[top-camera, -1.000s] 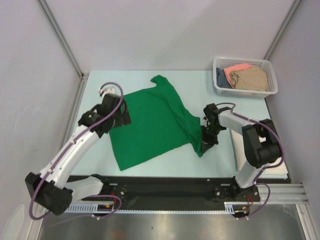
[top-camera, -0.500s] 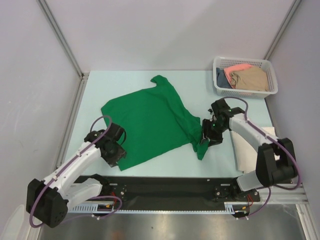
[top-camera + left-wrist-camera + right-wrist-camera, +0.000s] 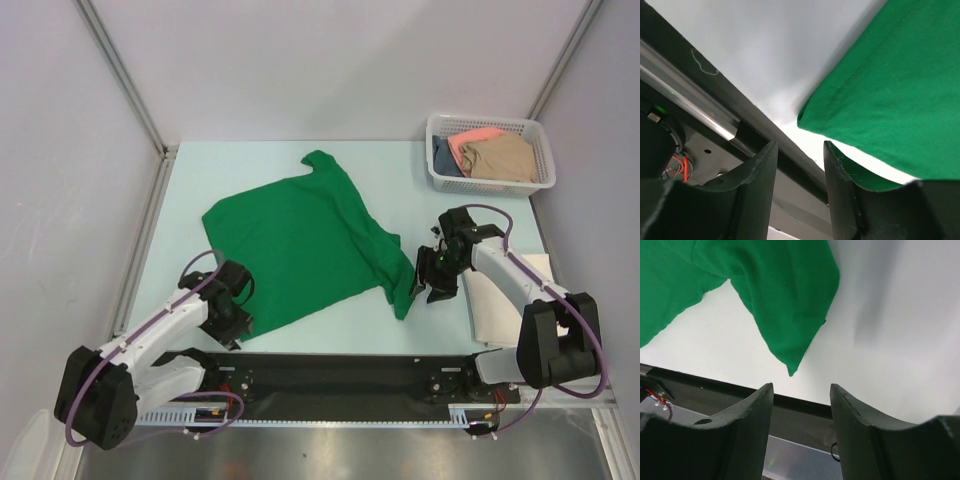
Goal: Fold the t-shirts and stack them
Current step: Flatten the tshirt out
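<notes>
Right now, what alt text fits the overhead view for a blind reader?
A green t-shirt lies spread on a pale table, with the left gripper open at its near corner and the right gripper open by its sleeve. A white basket holds more shirts.

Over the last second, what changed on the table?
The left gripper left the green shirt's left edge and swung back to its near left corner, open. That edge lies where it was. The right gripper, open, backed off rightward from the sleeve. The basket and the shirts in it are unchanged.
</notes>
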